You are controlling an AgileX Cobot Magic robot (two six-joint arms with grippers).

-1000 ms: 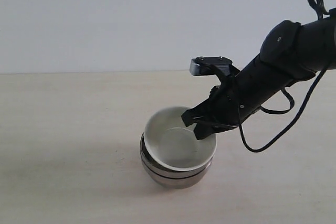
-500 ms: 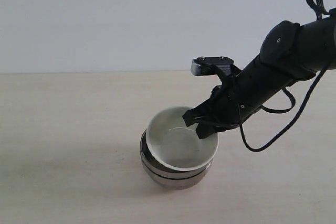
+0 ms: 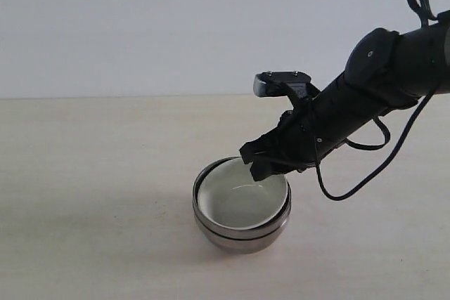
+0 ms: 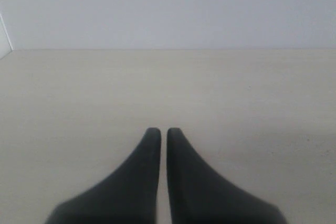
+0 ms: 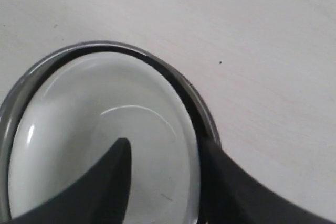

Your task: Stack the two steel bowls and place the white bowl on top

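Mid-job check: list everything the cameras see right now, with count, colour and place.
steel bowls: two, shiny silver, nested one in the other on the table, right of centre in the exterior view
white bowl: one, cream-white, seated inside the upper steel bowl
table: one, pale beige, under everything
wall: one, plain pale grey, behind the table
cable: one, black, looping under the right arm
right arm: one, black, reaching in from the right
right claw: one, black, open, straddling the bowls' rim
left claw: one, black, shut, above the table, holding nothing
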